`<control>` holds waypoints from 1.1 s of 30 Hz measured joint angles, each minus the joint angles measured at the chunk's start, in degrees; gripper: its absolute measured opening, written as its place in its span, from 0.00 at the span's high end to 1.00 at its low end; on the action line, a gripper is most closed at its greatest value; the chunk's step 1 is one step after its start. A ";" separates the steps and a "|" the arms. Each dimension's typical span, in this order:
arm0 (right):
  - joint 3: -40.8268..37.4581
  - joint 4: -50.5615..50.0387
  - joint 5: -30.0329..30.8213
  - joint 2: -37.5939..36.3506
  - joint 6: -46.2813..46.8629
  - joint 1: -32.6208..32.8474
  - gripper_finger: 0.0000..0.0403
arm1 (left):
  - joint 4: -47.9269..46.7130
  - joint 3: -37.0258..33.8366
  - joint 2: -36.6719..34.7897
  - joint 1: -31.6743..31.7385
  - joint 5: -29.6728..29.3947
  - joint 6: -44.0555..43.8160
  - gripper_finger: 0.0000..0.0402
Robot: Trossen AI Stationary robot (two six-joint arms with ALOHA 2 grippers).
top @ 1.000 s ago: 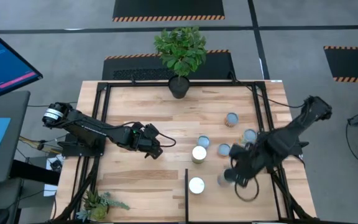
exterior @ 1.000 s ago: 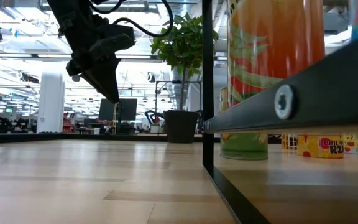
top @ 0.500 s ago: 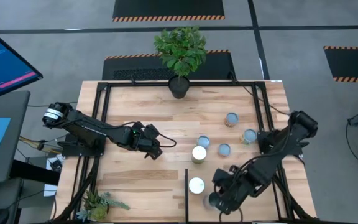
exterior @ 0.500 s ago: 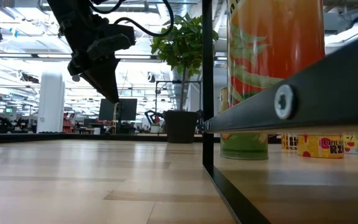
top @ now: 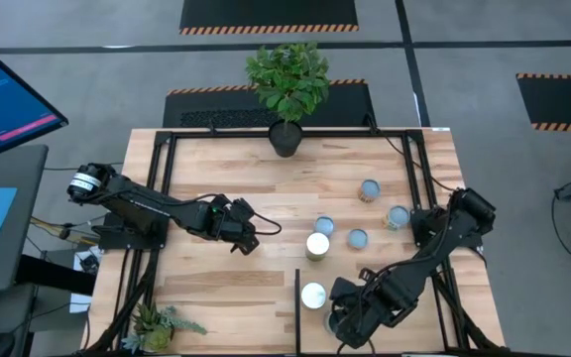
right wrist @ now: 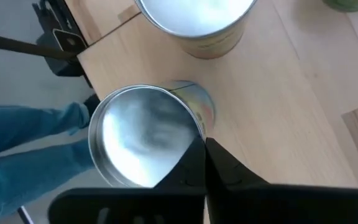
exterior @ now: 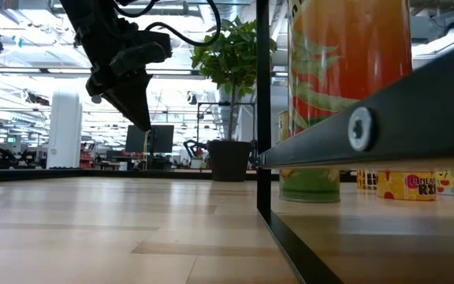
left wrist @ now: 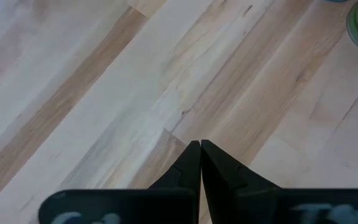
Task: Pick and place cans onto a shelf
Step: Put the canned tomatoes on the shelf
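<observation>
Several cans stand upright on the wood right of centre: [top: 369,190], [top: 398,216], [top: 358,238], [top: 324,226] and a white-topped one [top: 316,245]. Another white-topped can [top: 312,296] stands on the shelf [top: 297,283] at the near edge. My right gripper [top: 343,322] is over the shelf just near-right of that can and is shut on a silvery-topped can [right wrist: 143,135], which the gripper hides in the high view. My left gripper [top: 249,241] is shut and empty, above the table left of centre. It also shows in the low view [exterior: 143,120]. My right gripper holds the silvery-topped can at its rim [right wrist: 191,132], on the side nearest the gripper. One fingertip [right wrist: 192,155] lies over the edge of the top, and the other is beside the can's wall. The fingers come from above. I cannot tell whether the can's base rests on the shelf.
A black plant pot [top: 286,139] stands at the far edge and a small plant [top: 157,325] at the near left corner. Black frame bars run along the table's sides. Blue cloth [right wrist: 23,149] shows beyond the near edge. The tall orange can [exterior: 345,55] fills the low view's right.
My right gripper has carried the silvery-topped can from beside the group of cans toward the table's near edge and a little left. It is now over the shelf beside the white-topped can there.
</observation>
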 joint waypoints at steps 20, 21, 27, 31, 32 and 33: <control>0.08 -5.43 1.56 -3.05 -0.44 0.04 0.81 | 0.32 0.00 0.00 -0.01 0.10 -0.08 1.00; 0.04 -7.40 1.70 -3.38 0.78 0.43 0.82 | 0.39 0.00 0.00 0.00 0.09 -0.08 1.00; 0.06 -15.59 3.78 -3.11 8.45 2.68 0.86 | 0.82 0.00 0.00 0.00 0.09 -0.08 1.00; -0.18 -14.63 3.46 -1.63 7.34 3.16 0.91 | 0.83 0.00 0.00 -0.02 0.05 -0.08 1.00; -0.54 -13.74 3.34 -1.80 6.93 3.32 0.92 | 0.84 0.00 0.00 -0.02 0.06 -0.08 1.00; -1.33 -12.41 3.36 -2.07 6.20 3.19 0.94 | 0.84 0.00 0.00 0.00 0.06 -0.08 1.00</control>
